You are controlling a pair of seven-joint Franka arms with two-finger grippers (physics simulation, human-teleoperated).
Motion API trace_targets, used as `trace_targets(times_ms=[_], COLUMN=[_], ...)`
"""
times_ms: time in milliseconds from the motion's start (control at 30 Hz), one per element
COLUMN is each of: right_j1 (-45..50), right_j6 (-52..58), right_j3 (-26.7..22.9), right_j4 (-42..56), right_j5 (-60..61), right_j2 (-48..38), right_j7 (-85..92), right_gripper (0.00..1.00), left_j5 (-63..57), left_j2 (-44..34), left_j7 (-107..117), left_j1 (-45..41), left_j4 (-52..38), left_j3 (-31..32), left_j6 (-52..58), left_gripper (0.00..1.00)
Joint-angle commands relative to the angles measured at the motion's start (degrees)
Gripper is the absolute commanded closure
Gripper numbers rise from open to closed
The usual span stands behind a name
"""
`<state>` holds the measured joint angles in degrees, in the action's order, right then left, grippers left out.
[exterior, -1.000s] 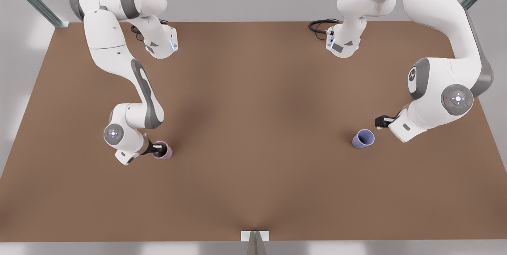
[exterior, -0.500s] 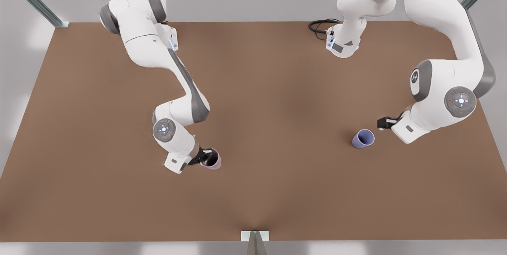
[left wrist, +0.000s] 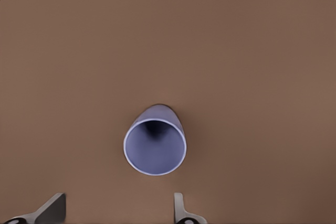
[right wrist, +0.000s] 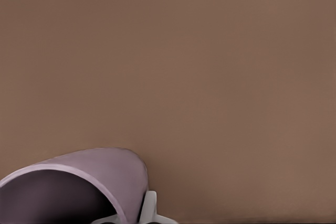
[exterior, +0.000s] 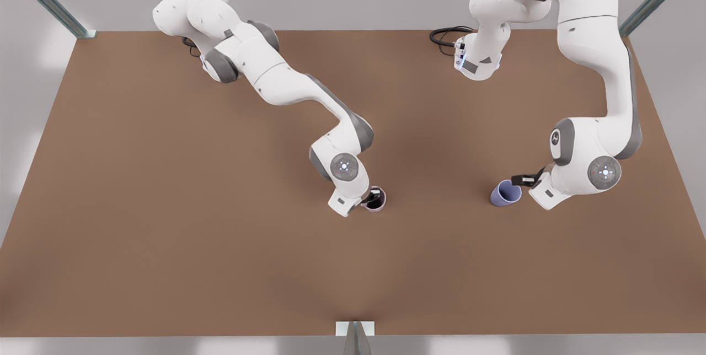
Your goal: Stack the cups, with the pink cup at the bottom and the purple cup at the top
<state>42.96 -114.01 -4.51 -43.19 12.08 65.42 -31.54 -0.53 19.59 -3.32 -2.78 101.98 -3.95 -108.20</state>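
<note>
The pink cup hangs near the middle of the brown table, with my right gripper shut on its rim. In the right wrist view the pink cup sits close under the camera, and one finger presses its outer wall. The purple cup rests on the table at the front view's right, standing upright with its mouth facing up. My left gripper is beside its rim, open and holding nothing. In the left wrist view the purple cup lies just ahead of the spread fingertips.
A black cable coils at the back edge by the arm base on the front view's right. A small metal bracket sits at the middle of the front edge. Bare table separates the two cups.
My right gripper has carried the pink cup from the front view's left to near the table's middle. My left gripper has drawn closer to the purple cup, which has not moved.
</note>
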Motion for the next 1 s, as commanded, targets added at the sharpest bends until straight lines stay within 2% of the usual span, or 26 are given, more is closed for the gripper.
trace_targets(times_ms=[0,100,200,233,267,500,600,667,733,800,833,900,933,967], right_j1=[0.0,0.5,0.4,0.4,0.3,0.0,-0.2,-0.2,-0.9,-4.2,-6.7,-16.4,-24.4,-28.8], right_j6=[0.4,-1.8,-1.9,-1.7,-1.7,-1.7,-1.9,-1.8,0.4,0.3,0.3,1.2,12.5,14.0], right_j3=[-0.1,-0.1,-0.1,-0.1,-0.1,-0.1,-0.3,-0.4,-0.4,-0.5,-0.7,0.6,4.1,4.5], right_j4=[0.0,0.0,0.0,0.0,0.0,-0.4,-0.5,-0.8,-4.9,-17.0,-25.3,-37.8,-40.5,-43.5], right_j5=[-0.3,-0.3,-0.3,-0.3,-0.3,-0.3,-0.4,-0.3,-0.4,-1.0,-4.9,-5.8,-6.2,-6.8], right_j2=[0.5,1.4,1.3,1.0,0.8,-1.0,-0.6,-1.1,-8.3,-20.8,-28.5,-42.6,-48.4,-53.0], right_j7=[-27.8,-27.9,-28.0,-28.0,-27.9,-27.4,-27.0,-26.8,-26.6,-22.3,-18.4,-13.7,1.3,11.4], right_gripper=[0.79,0.79,0.43,0.2,0.14,0.1,0.1,0.1,0.07,0.0,0.0,0.0,0.0,0.0], left_j5=[0.2,0.2,0.3,1.8,2.0,2.0,2.1,2.3,2.3,2.4,2.3,2.3,2.3,2.3], left_j2=[0.4,2.0,3.9,4.4,4.5,9.5,10.3,10.6,10.6,10.6,10.5,10.4,10.1,10.0], left_j7=[-0.3,-0.3,-0.3,-0.3,-0.3,-0.3,-0.3,-0.3,-0.2,-0.1,0.1,0.1,0.2,0.2], left_j1=[0.1,0.1,0.1,0.1,0.1,0.1,0.2,0.1,0.1,0.1,0.1,0.1,0.1,0.1], left_j4=[0.2,0.3,0.4,1.7,3.6,3.7,3.7,3.7,3.7,3.7,3.7,3.7,3.6,3.6], left_j3=[-0.1,-0.5,-0.6,-1.0,-1.4,-1.5,-1.5,-1.5,-1.5,-1.5,-1.5,-1.5,-1.5,-1.5], left_j6=[-6.7,-8.1,-9.2,-10.6,-12.6,-13.9,-14.2,-14.2,-14.1,-14.1,-13.9,-13.6,-13.4,-13.2], left_gripper=[0.0,0.0,0.0,0.0,0.0,0.0,0.19,0.43,0.54,0.6,0.62,0.73,0.79,0.79])
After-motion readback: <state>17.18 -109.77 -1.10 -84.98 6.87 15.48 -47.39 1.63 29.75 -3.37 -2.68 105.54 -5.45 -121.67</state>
